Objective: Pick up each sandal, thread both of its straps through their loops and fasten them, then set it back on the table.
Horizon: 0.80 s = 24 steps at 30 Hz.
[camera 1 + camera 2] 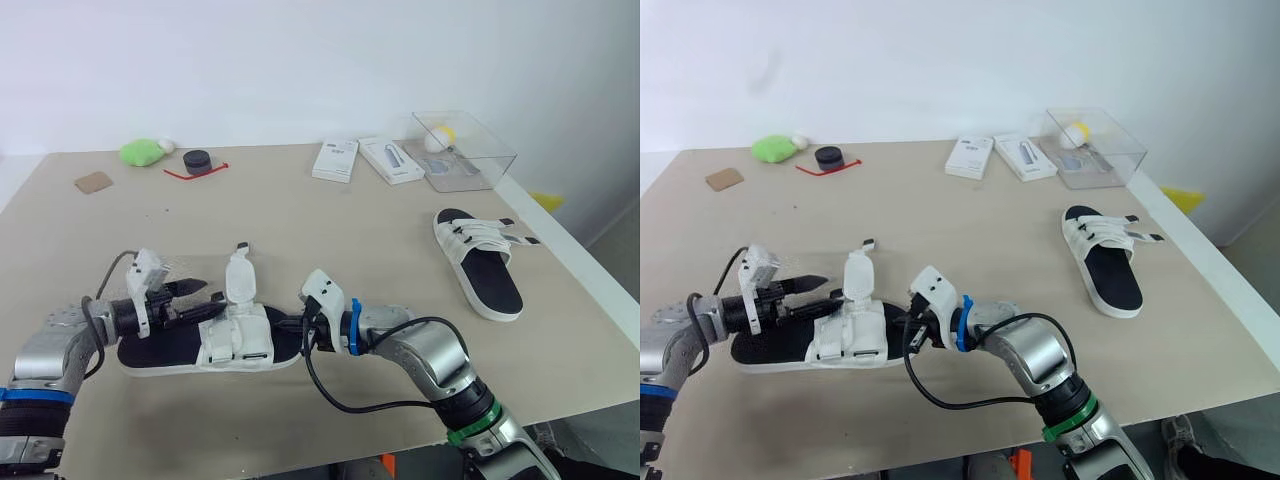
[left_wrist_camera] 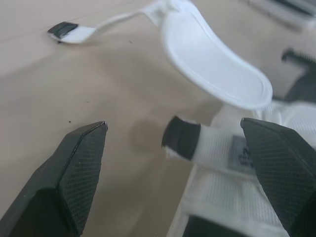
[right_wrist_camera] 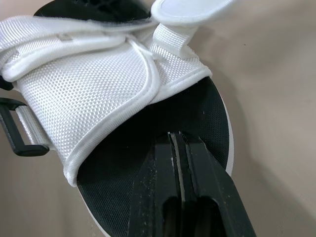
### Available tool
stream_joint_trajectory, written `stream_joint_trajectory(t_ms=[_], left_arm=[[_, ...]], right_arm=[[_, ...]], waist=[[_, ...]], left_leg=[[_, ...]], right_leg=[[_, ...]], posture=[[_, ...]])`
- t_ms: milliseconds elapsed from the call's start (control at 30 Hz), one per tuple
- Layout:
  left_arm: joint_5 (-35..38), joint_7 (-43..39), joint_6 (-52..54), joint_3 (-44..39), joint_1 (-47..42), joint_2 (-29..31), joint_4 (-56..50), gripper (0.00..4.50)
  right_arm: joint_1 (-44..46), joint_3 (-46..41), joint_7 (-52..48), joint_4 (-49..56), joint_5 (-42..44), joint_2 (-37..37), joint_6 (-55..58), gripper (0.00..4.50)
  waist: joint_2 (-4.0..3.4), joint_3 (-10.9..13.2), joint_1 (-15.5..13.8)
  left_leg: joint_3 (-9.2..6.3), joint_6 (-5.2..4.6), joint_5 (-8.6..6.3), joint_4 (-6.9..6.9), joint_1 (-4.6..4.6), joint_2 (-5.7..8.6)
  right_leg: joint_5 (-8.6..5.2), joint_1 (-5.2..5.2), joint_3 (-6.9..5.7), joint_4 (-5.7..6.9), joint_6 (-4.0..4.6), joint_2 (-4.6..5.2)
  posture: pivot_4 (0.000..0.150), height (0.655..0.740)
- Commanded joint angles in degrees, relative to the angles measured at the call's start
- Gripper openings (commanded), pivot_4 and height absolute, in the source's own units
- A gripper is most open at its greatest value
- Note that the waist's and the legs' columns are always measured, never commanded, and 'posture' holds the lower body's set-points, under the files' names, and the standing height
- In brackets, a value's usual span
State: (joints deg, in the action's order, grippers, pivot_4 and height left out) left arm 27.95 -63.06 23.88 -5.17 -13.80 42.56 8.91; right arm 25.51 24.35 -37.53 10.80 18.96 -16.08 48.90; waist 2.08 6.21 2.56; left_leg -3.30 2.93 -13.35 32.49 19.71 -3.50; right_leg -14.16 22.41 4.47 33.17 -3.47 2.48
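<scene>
Sandal [image 1: 235,342] between left pincer [image 1: 200,298], right pincer [image 1: 288,325]

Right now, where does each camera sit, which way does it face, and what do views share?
Left eye view: head, looking forward and down over the table; both arms, left gripper and right gripper at the near sandal.
Right eye view: head, same scene; far sandal on the right.
Left wrist view: left wrist, along its open gripper at a loose strap.
Right wrist view: right wrist, along its shut gripper at the footbed.
Shared: both wrist views see the near sandal.
</scene>
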Motion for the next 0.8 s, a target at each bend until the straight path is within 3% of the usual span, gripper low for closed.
stream_joint_trajectory(t_ms=[33, 200, 400, 633, 800], left_arm=[[-0.3, -1.2, 0.3, -0.2, -1.7, -0.1, 2.2, 4.45], [6.4, 1.3, 8.8, -5.9, -9.1, -1.7, 5.6, 4.45], [21.3, 5.1, 34.1, -14.2, -17.5, -1.8, 9.3, 4.45], [22.2, 13.4, 49.9, -13.4, -19.0, -3.9, 12.1, 4.45], [22.5, 20.1, 50.4, -16.5, -20.7, -8.7, 12.9, 4.45]], right_arm=[[-0.3, -0.2, 1.0, -2.8, -1.5, -0.9, 1.7, 0.0], [-0.4, -0.4, 1.2, -2.5, -1.3, -0.8, 1.9, 0.0], [-0.3, -0.9, 1.2, -2.7, -1.3, -0.8, 1.8, 0.0], [-0.3, -1.1, 1.2, -2.7, -1.2, -0.9, 1.9, 0.0], [-0.2, -1.2, 1.2, -2.9, -1.3, -0.9, 1.7, 0.0]], waist=[[-0.01, 0.0, 0.0], [0.09, 0.1, 0.0], [0.14, 0.1, 0.2], [0.13, 0.1, 0.1], [0.19, 0.1, 0.1]], left_leg=[[0.0, 0.0, 0.0, 0.0, 0.0, 0.0], [-0.05, -0.04, 0.02, 0.01, 0.02, 0.0], [-0.31, -0.18, 0.11, 0.02, 0.12, 0.02], [-0.83, -0.18, 0.11, 0.01, 0.08, 0.19], [-1.0, -0.07, 0.17, 0.02, 0.1, 0.32]], right_leg=[[0.0, 0.0, 0.0, 0.0, 0.0, 0.0], [0.0, -0.01, -0.01, 0.01, -0.01, -0.06], [0.11, -0.05, 0.02, 0.1, -0.21, -0.28], [0.18, -0.13, 0.11, 0.43, -0.2, -0.51], [0.18, -0.18, 0.13, 0.43, -0.21, -0.5]], posture=[[0.15, 0.74], [0.15, 0.74], [0.15, 0.74], [0.15, 0.74], [0.15, 0.74]])
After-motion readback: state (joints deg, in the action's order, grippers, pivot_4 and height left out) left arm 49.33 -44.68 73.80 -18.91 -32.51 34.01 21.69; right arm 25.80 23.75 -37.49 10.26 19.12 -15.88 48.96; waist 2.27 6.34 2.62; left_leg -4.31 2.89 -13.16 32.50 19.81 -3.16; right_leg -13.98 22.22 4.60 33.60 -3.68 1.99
